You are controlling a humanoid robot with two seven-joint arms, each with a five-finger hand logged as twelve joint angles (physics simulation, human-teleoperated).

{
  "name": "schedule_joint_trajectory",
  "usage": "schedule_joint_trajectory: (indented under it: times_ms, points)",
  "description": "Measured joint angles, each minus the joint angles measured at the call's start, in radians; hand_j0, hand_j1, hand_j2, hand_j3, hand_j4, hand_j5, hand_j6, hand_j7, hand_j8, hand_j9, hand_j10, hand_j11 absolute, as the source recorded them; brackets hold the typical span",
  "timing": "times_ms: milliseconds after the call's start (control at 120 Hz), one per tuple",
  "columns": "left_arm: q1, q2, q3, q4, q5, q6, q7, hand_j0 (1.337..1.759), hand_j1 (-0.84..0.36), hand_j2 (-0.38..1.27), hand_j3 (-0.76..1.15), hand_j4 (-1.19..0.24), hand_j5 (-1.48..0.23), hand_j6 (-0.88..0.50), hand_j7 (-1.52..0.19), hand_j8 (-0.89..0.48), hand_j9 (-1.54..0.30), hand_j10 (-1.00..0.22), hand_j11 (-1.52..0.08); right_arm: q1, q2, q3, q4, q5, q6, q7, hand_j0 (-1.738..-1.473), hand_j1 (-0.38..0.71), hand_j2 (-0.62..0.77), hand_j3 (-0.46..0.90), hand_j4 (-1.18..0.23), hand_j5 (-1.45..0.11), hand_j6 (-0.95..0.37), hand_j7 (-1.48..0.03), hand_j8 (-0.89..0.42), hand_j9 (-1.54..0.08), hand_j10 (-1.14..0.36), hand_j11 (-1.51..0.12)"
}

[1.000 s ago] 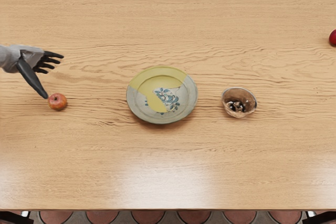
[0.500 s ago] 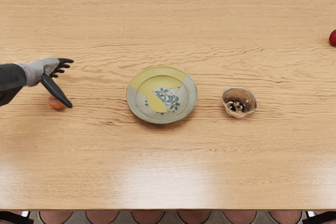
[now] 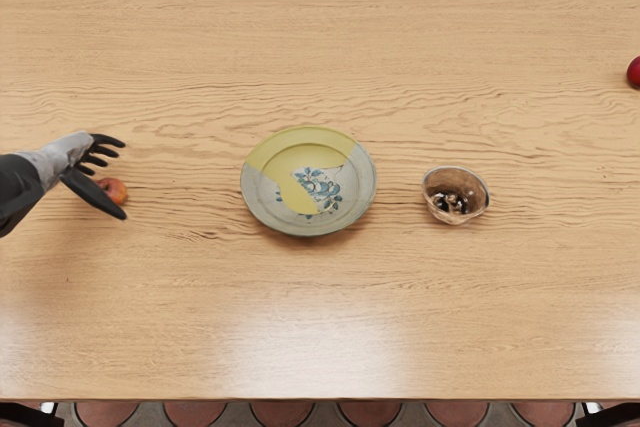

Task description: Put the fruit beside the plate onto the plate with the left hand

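— How is the left hand [image 3: 76, 159]?

— Fingers spread wide, holding nothing; its thumb lies across the near side of the apple [image 3: 116, 189].

— And where is the apple?

— On the desk [image 3: 320, 327], well left of the plate [image 3: 251, 193]. A small bowl [image 3: 455, 195] sits right of the plate.

The left arm reaches in from the frame's left edge, its left hand [image 3: 88, 169] spread, fingers [image 3: 104, 151] splayed, thumb angled down-right.
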Motion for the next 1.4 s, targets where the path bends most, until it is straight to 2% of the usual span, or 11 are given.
schedule_joint_trajectory:
  times_ms: [692, 1008, 1233, 1400]
  points:
    - [0.023, 0.001, 0.018, 0.000, 0.008, 0.022, 0.000, 1.658, -0.25, 0.11, 0.00, -0.51, -0.65, -0.51, -0.66, -0.48, -0.66, -0.51, -0.66, 0.000, 0.000, 0.000, 0.000, 0.000, 0.000, 0.000, -1.658, -0.32, 0.00, 0.00, -0.02, -0.03, -0.02, -0.03, -0.02, -0.03, -0.02, -0.03]
    - [0.016, 0.002, 0.016, 0.001, 0.006, 0.018, 0.001, 1.657, -0.30, 0.46, 0.00, -0.64, -0.84, -0.56, -0.84, -0.52, -0.84, -0.64, -0.84, 0.000, 0.000, 0.000, 0.000, 0.000, 0.000, 0.000, -1.658, -0.32, 0.00, 0.00, -0.02, -0.03, -0.02, -0.03, -0.02, -0.03, -0.02, -0.03]
    - [-0.004, -0.010, 0.001, -0.001, -0.001, 0.013, 0.000, 1.657, -0.32, 0.50, 0.00, -0.67, -0.90, -0.53, -0.89, -0.49, -0.89, -0.67, -0.89, 0.000, 0.000, 0.000, 0.000, 0.000, 0.000, 0.000, -1.658, -0.32, 0.00, 0.00, -0.02, -0.03, -0.02, -0.03, -0.02, -0.03, -0.02, -0.03]
    - [-0.050, -0.038, -0.007, -0.001, -0.004, 0.012, 0.000, 1.657, -0.33, 0.51, 0.00, -0.68, -0.92, -0.53, -0.90, -0.49, -0.90, -0.69, -0.90, 0.000, 0.000, 0.000, 0.000, 0.000, 0.000, 0.000, -1.658, -0.32, 0.00, 0.00, -0.02, -0.03, -0.02, -0.03, -0.02, -0.03, -0.02, -0.03]
